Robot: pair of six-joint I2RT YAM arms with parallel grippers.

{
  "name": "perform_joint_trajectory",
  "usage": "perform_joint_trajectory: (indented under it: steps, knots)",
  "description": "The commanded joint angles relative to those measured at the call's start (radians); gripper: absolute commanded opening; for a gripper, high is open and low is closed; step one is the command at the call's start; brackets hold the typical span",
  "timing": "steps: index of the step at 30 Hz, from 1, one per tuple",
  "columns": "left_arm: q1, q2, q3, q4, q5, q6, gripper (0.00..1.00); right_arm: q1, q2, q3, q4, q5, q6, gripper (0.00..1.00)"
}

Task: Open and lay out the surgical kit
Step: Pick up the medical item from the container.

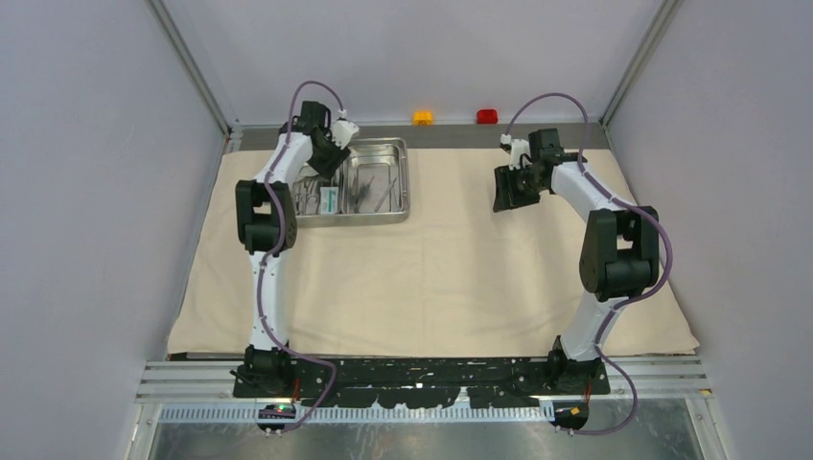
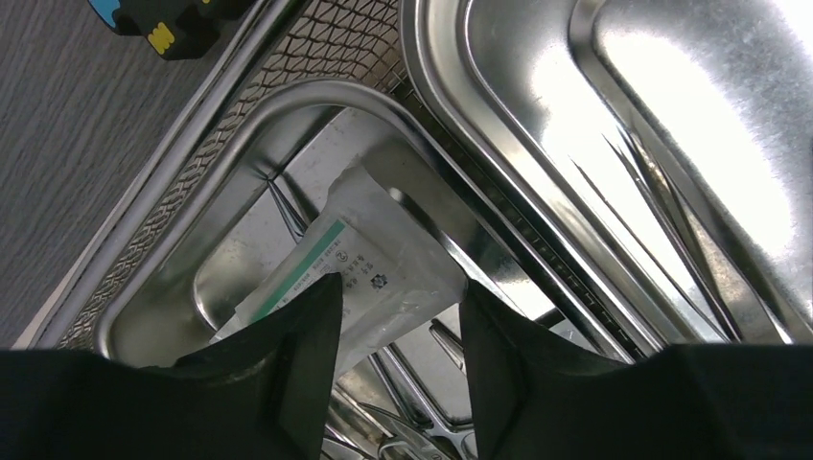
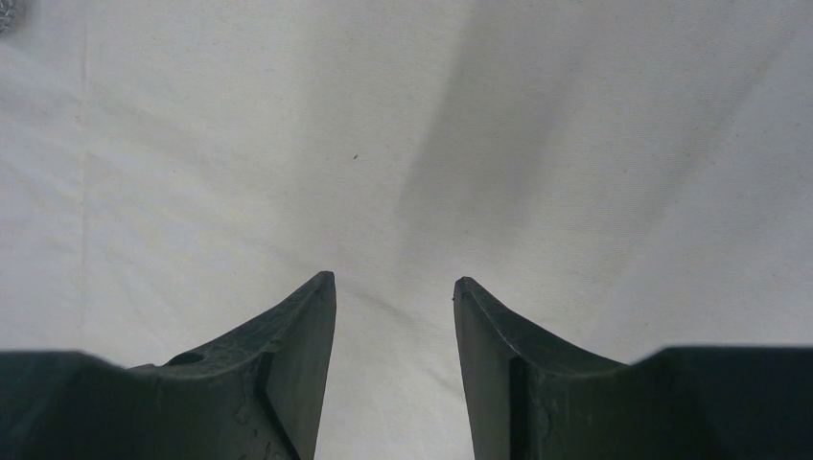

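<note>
Cloth: the large beige cloth wrap (image 1: 451,278) is unfolded and lies flat over most of the bench (image 1: 431,136).

Tray: the shiny steel two-compartment tray (image 1: 374,218) stands on the far left part of the cloth. Its left compartment holds the small white-and-green packet (image 1: 329,198), which lies on top of ring-handled metal instruments (image 2: 403,436). These are only partly in view. Its right compartment holds thin straight metal tools (image 2: 662,192), lying lengthwise.

Left end effector (image 2: 398,297): over the left compartment, pointing down, jaws apart. In the wrist view the fingertips (image 2: 312,311) stand on either side of the packet's near end. Whether they touch it cannot be determined.

Right end effector (image 3: 395,283): over bare cloth on the far right side, well apart from the tray. Jaws apart, nothing between them.

Other items: an orange button (image 1: 423,117) and a red button (image 1: 487,116) sit at the rear wall, beyond the cloth. A black, blue and yellow block (image 2: 158,24) lies on the bench just outside the tray's rim.
</note>
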Motion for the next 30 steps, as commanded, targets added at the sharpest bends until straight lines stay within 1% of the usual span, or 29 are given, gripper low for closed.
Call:
perform_joint_trajectory:
  steps: [1, 4, 9, 14, 18, 21, 27, 30]
  knots:
    - [0.006, 0.009, 0.047, -0.001, -0.015, 0.022, 0.46, -0.004, 0.009, 0.046, 0.001, -0.017, -0.012, 0.54]
    - [0.006, -0.005, 0.048, -0.001, -0.003, 0.008, 0.35, -0.004, 0.012, 0.048, -0.001, -0.02, -0.012, 0.53]
    - [0.004, -0.038, 0.05, -0.009, 0.015, -0.008, 0.14, -0.003, 0.016, 0.053, -0.008, -0.027, -0.012, 0.53]
    - [0.004, -0.079, 0.05, -0.007, 0.016, -0.025, 0.0, -0.003, 0.013, 0.056, -0.011, -0.034, -0.011, 0.53]
    - [0.004, -0.122, 0.046, -0.008, 0.012, -0.037, 0.0, -0.004, 0.003, 0.056, -0.014, -0.037, -0.011, 0.53]
    - [0.004, -0.177, 0.038, -0.021, 0.035, -0.052, 0.0, -0.003, -0.006, 0.056, -0.014, -0.038, -0.011, 0.53]
    - [-0.002, -0.324, -0.015, -0.068, 0.109, -0.124, 0.0, -0.004, -0.021, 0.056, -0.015, -0.045, -0.01, 0.54]
    - [-0.013, -0.413, -0.057, -0.122, 0.19, -0.179, 0.0, -0.01, -0.029, 0.062, -0.02, -0.059, -0.001, 0.54]
